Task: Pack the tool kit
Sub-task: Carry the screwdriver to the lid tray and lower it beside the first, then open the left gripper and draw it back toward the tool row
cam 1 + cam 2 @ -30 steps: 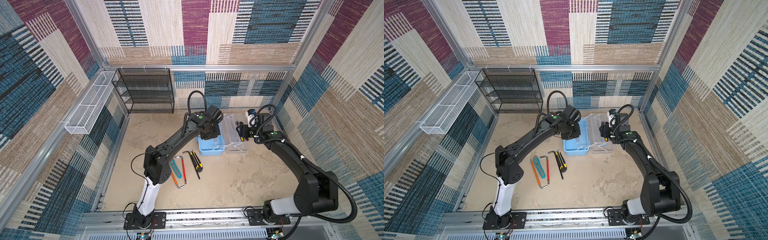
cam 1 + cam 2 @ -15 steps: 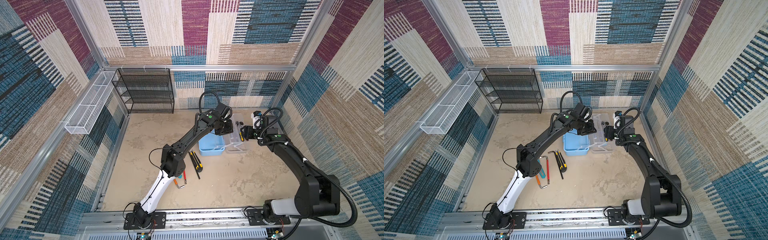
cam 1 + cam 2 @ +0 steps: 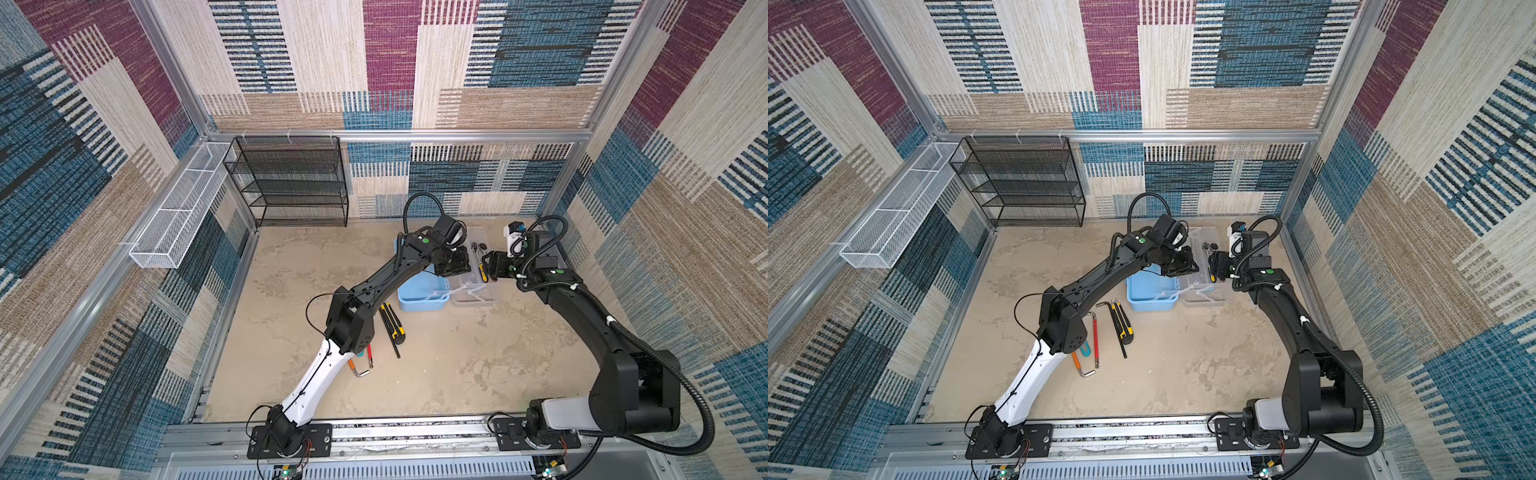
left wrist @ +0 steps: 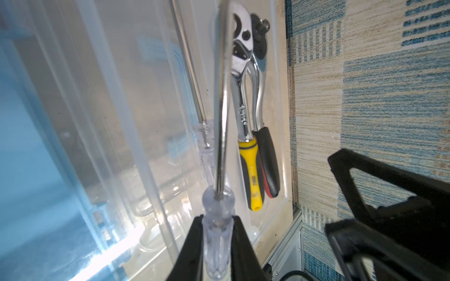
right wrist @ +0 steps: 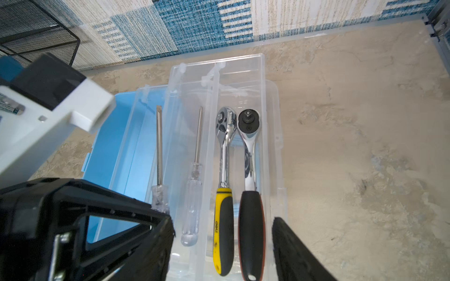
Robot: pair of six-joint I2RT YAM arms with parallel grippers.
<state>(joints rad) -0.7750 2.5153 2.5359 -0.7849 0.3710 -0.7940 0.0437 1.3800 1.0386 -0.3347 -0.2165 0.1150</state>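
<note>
The light blue toolbox (image 3: 419, 296) stands open on the floor, with its clear tray (image 5: 216, 59) beside it. Inside the tray lie a clear-handled screwdriver (image 5: 193, 194), a yellow-handled ratchet (image 5: 225, 146) and a black-handled ratchet (image 5: 250, 219). My left gripper (image 4: 217, 220) is shut on the handle of another clear screwdriver (image 4: 222, 121), which hangs over the tray's edge near the box. My right gripper (image 5: 222, 223) is open just above the ratchet handles, holding nothing. In both top views the two grippers (image 3: 455, 262) (image 3: 490, 266) nearly meet over the tray.
Loose tools lie on the floor in front of the box: a yellow-black utility knife (image 3: 1124, 322), a hex key (image 3: 1115, 324), a red-handled tool (image 3: 1095, 336), an orange-handled hex key and a teal utility knife, partly under my left arm. A black mesh rack (image 3: 286, 183) and a white basket (image 3: 178, 216) stand at the back left.
My left arm has carried the clear screwdriver rightward, from above the blue box to over the clear tray. The right gripper has barely moved and stays open.
</note>
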